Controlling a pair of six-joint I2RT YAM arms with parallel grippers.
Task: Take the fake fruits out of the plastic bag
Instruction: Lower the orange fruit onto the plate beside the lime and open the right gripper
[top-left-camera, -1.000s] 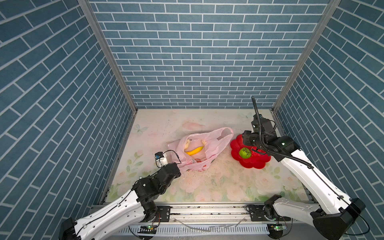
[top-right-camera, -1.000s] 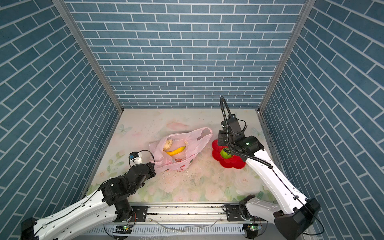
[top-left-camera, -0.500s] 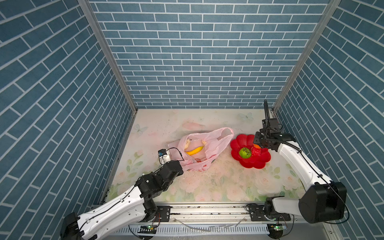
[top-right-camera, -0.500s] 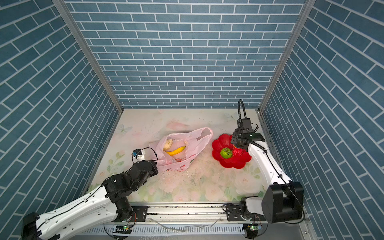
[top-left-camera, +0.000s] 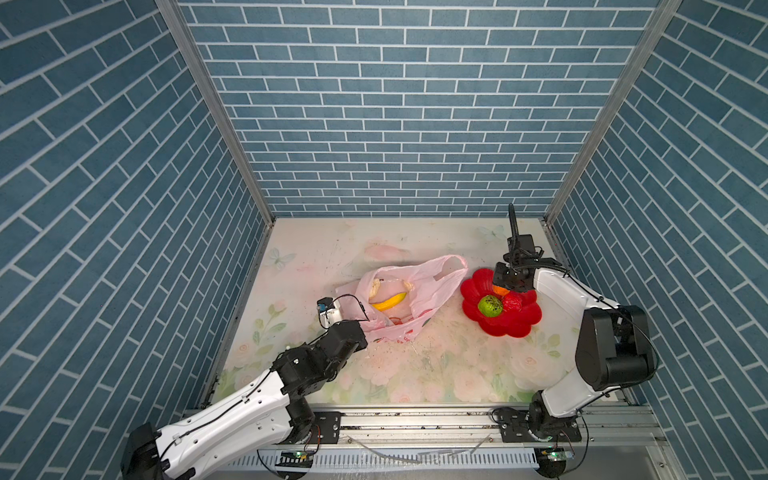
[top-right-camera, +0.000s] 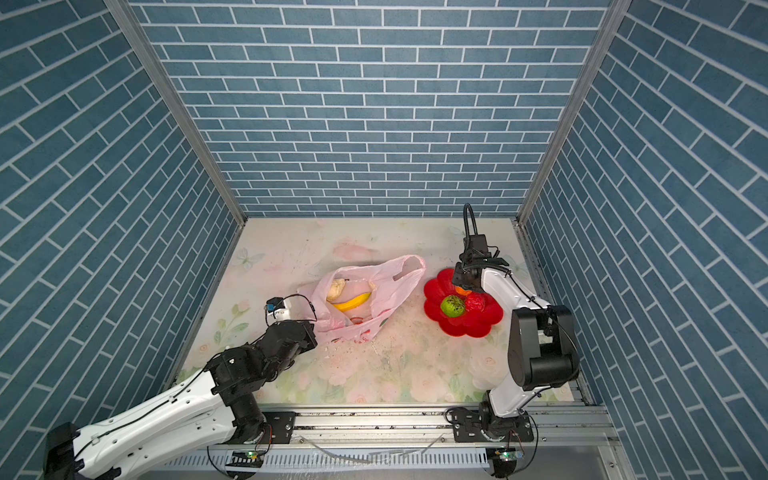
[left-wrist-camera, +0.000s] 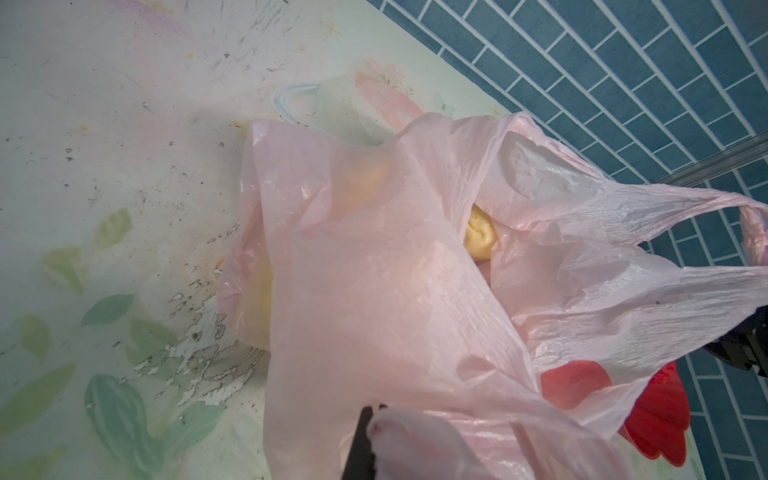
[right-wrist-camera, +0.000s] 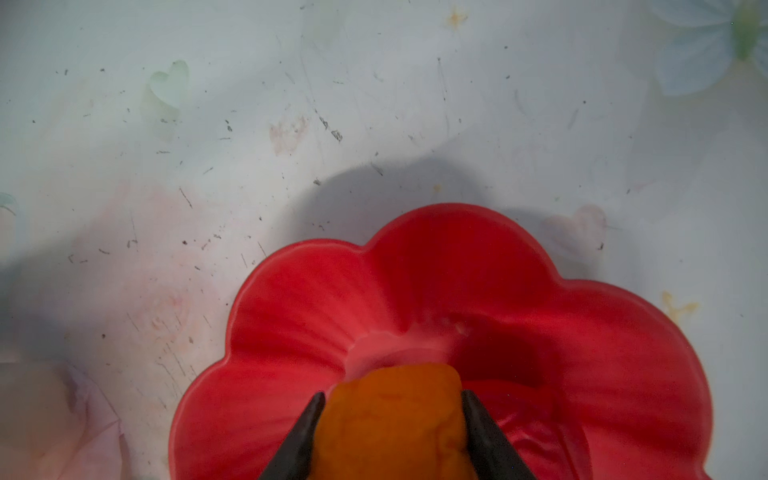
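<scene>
The left gripper (left-wrist-camera: 380, 411) is clenched on the near edge of the plastic bag (top-left-camera: 419, 286), thin pink film bunched over its dark fingers. Just beyond its tips the bag lies open on the table, with the banana (top-left-camera: 388, 301) and two beige lumps (top-left-camera: 376, 286) inside. Well off to that gripper's right, the right gripper (right-wrist-camera: 392, 399) hangs over the red flower-shaped plate (right-wrist-camera: 457, 270), its jaws half apart and grasping the orange piece (right-wrist-camera: 395, 415) between them. Directly beneath and just nearer the rail than this gripper, the green ball (top-left-camera: 489, 306) and red ball (top-left-camera: 512, 303) sit touching in the plate.
</scene>
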